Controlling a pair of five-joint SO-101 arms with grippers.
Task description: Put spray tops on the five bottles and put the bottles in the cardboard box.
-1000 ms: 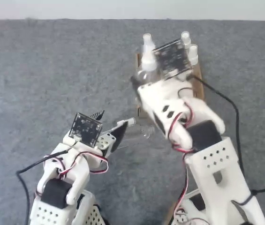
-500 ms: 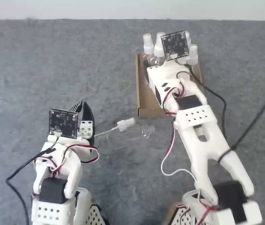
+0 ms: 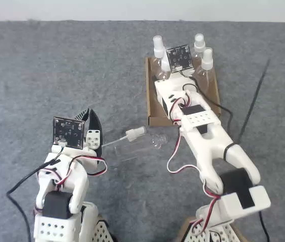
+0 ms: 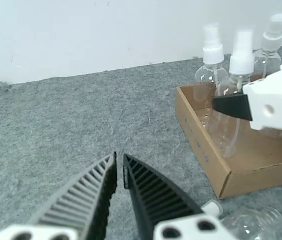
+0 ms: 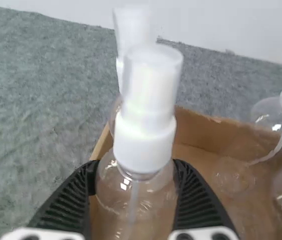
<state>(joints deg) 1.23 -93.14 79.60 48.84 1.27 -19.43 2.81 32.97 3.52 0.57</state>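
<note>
My right gripper (image 5: 138,202) is shut on a clear bottle (image 5: 136,200) with a white spray top (image 5: 145,115), held upright in the cardboard box (image 3: 150,103). The left wrist view shows that gripper (image 4: 229,111) at the held bottle (image 4: 225,125) inside the box (image 4: 200,145). Three more topped bottles (image 3: 158,48) (image 3: 198,43) (image 3: 207,59) stand in the box. Another clear bottle (image 3: 145,140) with a loose spray top (image 3: 134,133) beside it lies on its side on the carpet, before the box. My left gripper (image 3: 93,123) stands left of it, shut on nothing (image 4: 120,162).
Grey carpet (image 3: 56,65) covers the table, with open floor left of the box and beyond the left arm. A white wall (image 4: 81,35) rises behind the box. Black cables (image 3: 248,111) trail beside the right arm.
My left arm pulled back to the left, away from the lying bottle. My right arm lowered its held bottle down into the box.
</note>
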